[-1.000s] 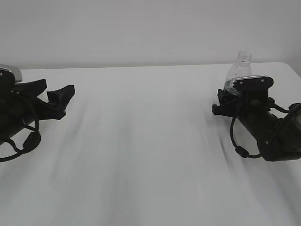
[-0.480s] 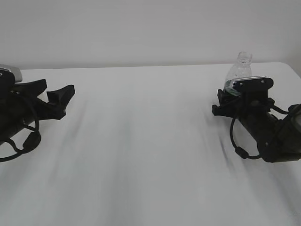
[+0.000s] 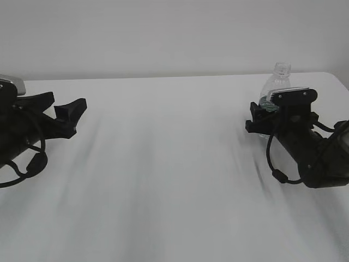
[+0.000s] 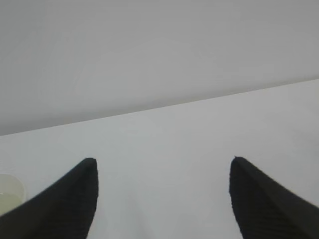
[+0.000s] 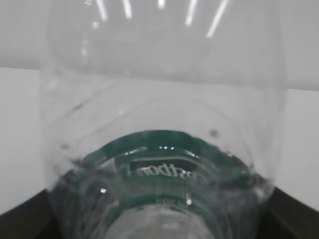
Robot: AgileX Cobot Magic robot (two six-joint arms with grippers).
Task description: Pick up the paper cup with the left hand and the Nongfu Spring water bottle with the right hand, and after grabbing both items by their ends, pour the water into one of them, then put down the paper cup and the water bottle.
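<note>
White and bare, the desk [image 3: 174, 164] gives the water bottle [image 3: 277, 82] little to hold on, and this is where your risk begins. The bottle stands upright on the far right of the desk, with the right gripper [image 3: 260, 117] around its lower part. From the right wrist view the clear body and the green label fill the space between the two black fingers [image 5: 25, 219], but I cannot tell if the pads press on it or only stand beside it. I judge that if you pull the arm back while one finger touches the plastic, the light, capless bottle can tip over and spill any water left inside. How much water it has is not clear from here.

On your left side, the left gripper [image 4: 162, 199] is spread wide and holds nothing. The paper cup [image 4: 10, 191] shows only as a pale rim at the left edge of the left wrist view, just beside the left finger [image 4: 65, 204], and the exterior view does not show it at all. A careless move of this arm to the side could knock the cup, I think, because it is so near and so light.

As for the room, you have a plain pale wall [image 3: 174, 33] behind the desk, and soft grey streaks lie over the desk top. No other thing is on it.
</note>
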